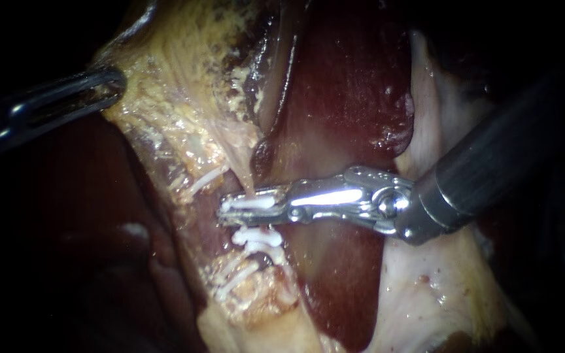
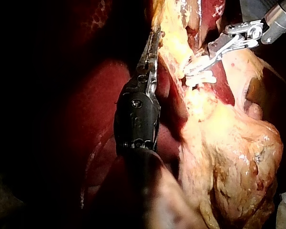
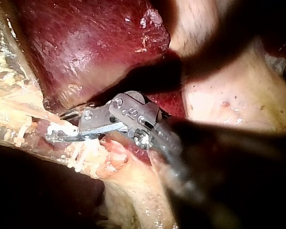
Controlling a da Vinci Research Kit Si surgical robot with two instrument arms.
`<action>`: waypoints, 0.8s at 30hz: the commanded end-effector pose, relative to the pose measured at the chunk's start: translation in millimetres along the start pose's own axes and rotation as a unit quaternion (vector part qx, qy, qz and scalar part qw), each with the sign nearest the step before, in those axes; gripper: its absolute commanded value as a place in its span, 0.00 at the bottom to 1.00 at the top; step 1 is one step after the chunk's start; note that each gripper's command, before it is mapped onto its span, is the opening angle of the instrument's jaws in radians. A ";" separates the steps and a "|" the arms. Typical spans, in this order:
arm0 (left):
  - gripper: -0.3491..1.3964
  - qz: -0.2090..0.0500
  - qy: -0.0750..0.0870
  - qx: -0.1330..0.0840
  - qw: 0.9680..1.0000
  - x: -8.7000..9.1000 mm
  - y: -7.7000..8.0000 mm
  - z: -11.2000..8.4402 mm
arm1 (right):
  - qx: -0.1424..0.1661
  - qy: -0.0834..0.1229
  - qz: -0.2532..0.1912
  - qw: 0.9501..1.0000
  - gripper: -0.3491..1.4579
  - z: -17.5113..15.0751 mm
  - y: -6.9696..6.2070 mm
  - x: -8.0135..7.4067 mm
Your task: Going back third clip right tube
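dark red liver point(image 1: 348, 98) is lying glistening down the middle, with yellowish fatty tissue point(image 1: 184, 111) running diagonally just beside it. pale whitish tissue point(image 1: 426, 287) is spreading along the liver's other side, touching it and catching the light.

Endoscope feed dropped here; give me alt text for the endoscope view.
Right instrument reaches a white clip on a tube, a second clip just below it. Left instrument meets yellowish tissue at upper left; liver behind.
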 end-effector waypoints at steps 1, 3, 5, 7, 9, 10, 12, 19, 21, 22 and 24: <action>0.00 0.000 0.000 0.000 1.000 0.0 0.0 0.0 | 0.000 0.000 0.000 1.000 0.00 0.0 0.0 0.0; 0.00 0.000 0.000 0.000 1.000 0.0 0.0 0.0 | -0.001 0.000 0.000 1.000 0.00 0.0 0.0 0.0; 0.00 0.000 0.000 0.000 1.000 0.0 0.0 0.0 | 0.000 0.000 0.000 1.000 0.00 0.0 0.0 0.0; 0.00 0.000 0.000 0.000 1.000 0.0 0.0 0.0 | 0.000 0.000 0.000 1.000 0.12 0.0 0.0 0.0; 0.00 0.000 0.000 0.000 1.000 0.0 0.0 0.0 | 0.000 -0.001 -0.030 1.000 0.35 0.0 0.0 0.1; 0.00 0.000 0.000 0.000 1.000 0.0 0.0 0.0 | 0.000 -0.001 -0.044 0.999 0.43 0.0 0.0 0.1; 0.00 0.000 0.000 0.000 1.000 0.0 0.0 0.0 | 0.001 -0.001 -0.077 0.997 0.50 0.0 0.0 0.1; 0.00 0.000 0.000 0.000 1.000 0.0 0.0 -0.1 | -0.001 0.003 -0.151 0.988 0.52 -0.8 -0.3 -0.2; 0.00 0.000 0.000 0.000 1.000 0.0 0.0 -0.1 | 0.003 0.002 -0.163 0.987 0.52 -1.1 -0.5 -0.4; 0.00 0.000 0.000 0.000 1.000 0.0 0.0 -0.1 | 0.004 0.002 -0.166 0.986 0.52 -1.2 -0.6 -0.4; 0.00 0.000 0.000 0.000 1.000 0.0 0.0 -0.1 | 0.005 0.001 -0.178 0.984 0.52 -1.5 -0.8 -0.6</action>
